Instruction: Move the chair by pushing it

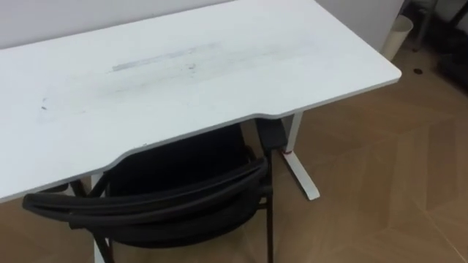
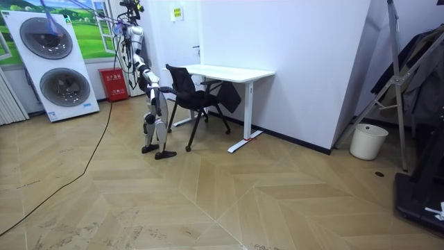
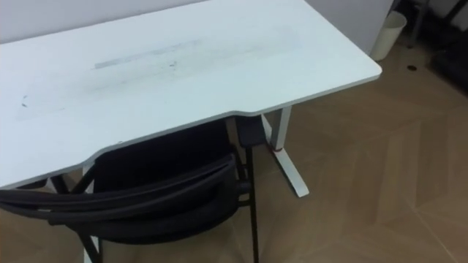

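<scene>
The white surface (image 1: 219,66) is spread ahead, and the black chair (image 1: 183,164) is found directly before the robot, its seat partly tucked under the edge, its backrest (image 1: 146,208) laid crosswise nearest the body. From the room view, the fingers' state cannot be told.

Silver-grey legs, dark torso, black cable trailing over floor

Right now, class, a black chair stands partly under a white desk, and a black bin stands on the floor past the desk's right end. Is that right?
Not quite. The bin is white, not black, as the left eye view shows. The rest holds: the black chair stands partly under the white desk, with the bin on the floor past the desk's right end.
</scene>
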Controlling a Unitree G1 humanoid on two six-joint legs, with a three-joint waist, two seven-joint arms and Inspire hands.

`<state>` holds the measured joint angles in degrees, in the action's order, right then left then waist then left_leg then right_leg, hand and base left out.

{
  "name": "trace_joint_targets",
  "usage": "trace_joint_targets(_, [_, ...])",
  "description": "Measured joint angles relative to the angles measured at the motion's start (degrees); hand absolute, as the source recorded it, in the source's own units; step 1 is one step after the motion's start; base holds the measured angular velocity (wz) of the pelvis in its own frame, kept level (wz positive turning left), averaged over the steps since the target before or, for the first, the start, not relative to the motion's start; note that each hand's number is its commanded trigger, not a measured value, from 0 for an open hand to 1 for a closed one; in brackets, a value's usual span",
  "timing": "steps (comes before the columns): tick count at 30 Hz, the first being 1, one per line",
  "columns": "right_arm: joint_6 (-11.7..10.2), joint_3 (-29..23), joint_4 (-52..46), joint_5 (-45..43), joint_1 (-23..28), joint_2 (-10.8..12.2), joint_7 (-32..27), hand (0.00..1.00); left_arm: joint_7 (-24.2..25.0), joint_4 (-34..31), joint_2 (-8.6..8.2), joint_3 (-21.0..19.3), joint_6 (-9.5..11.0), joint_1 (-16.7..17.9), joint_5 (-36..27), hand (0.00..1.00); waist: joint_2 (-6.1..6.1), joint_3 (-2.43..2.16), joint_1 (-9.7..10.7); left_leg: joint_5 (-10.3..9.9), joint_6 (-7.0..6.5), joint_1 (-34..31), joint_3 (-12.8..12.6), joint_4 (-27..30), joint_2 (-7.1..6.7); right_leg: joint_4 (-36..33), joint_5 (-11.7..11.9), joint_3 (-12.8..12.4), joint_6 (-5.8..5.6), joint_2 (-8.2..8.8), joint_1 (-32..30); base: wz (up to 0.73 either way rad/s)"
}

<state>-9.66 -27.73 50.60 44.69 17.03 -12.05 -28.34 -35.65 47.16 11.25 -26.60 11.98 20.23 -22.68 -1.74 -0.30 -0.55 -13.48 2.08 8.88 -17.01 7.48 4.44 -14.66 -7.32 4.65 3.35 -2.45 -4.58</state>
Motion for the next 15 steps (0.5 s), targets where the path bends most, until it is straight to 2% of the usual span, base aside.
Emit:
trace_joint_targets(2, [2.2, 2.8, 8.0, -2.9, -0.1, 0.5, 7.1, 0.0, 6.7, 8.3, -0.94, 1.4, -2.1, 0.8, 1.0, 0.0, 0.03, -0.09, 0.1, -0.6, -0.22, 0.5, 0.0, 0.0, -0.01, 0.1, -0.1, -0.5, -0.24, -0.16, 0.7, -0.12])
trace_joint_targets(3, [2.7, 3.6, 9.8, -4.0, -0.1, 0.9, 8.7, 0.0, 8.3, 9.5, -1.29, 1.9, -3.0, 1.2, 1.0, 0.0, -0.15, 0.03, 0.2, -0.7, -0.27, 0.4, 0.0, 0.1, -0.02, 0.1, -0.2, -0.5, -0.27, -0.16, 0.8, -0.05])
trace_joint_targets(5, [5.3, 5.4, 16.4, -7.6, -0.3, 2.1, 14.4, 0.0, 15.2, 14.3, -2.18, 3.6, -6.2, 1.8, 3.1, 0.0, 0.03, 0.03, 0.4, -0.9, -0.45, 0.8, 0.2, 0.2, -0.01, 0.9, -0.1, 0.1, -0.45, -0.12, 1.6, 0.05])
trace_joint_targets(6, [6.0, 5.6, 17.4, -8.3, -0.3, 2.4, 15.5, 0.0, 16.6, 15.6, -2.3, 3.7, -6.9, 1.7, 3.5, 0.0, 0.06, 0.0, 0.4, -1.0, -0.49, 0.9, 0.4, 0.2, -0.02, 1.0, -0.1, 0.0, -0.52, -0.1, 1.7, 0.1])
trace_joint_targets(8, [8.2, 8.0, 21.1, -10.7, -0.9, 2.7, 19.2, 0.0, 20.7, 19.7, -2.52, 5.4, -9.5, 1.2, 5.9, 0.0, 0.03, 0.03, 0.5, -1.3, -0.68, 1.5, 0.4, 0.2, -0.14, 1.0, -0.3, 0.2, -0.79, -0.06, 2.0, 0.02])
trace_joint_targets(10, [9.1, 10.5, 23.3, -11.8, -2.1, 3.0, 21.2, 0.0, 22.1, 20.4, -3.1, 6.4, -11.1, 1.2, 7.9, 0.0, 0.04, 0.08, 0.3, -1.5, -0.71, 2.0, 0.1, 0.2, -0.11, 1.1, -0.3, 0.1, -0.86, -0.3, 2.5, -0.05])
trace_joint_targets(14, [10.1, 14.9, 25.3, -11.5, -4.9, 4.1, 24.5, 0.0, 23.3, 22.3, -4.03, 8.9, -14.5, -1.7, 14.0, 0.0, 0.08, 0.11, 0.3, -1.7, -0.78, 2.4, 0.1, 0.2, -0.08, 1.2, -0.4, 0.1, -0.96, -0.35, 3.0, 0.0])
trace_joint_targets(15, [10.3, 15.5, 25.3, -11.8, -5.3, 4.2, 24.9, 0.0, 23.4, 22.3, -4.18, 8.9, -14.8, -2.3, 14.9, 0.0, 0.09, 0.11, 0.3, -1.7, -0.77, 2.4, 0.1, 0.2, -0.08, 1.2, -0.4, 0.1, -0.96, -0.36, 3.0, 0.0])
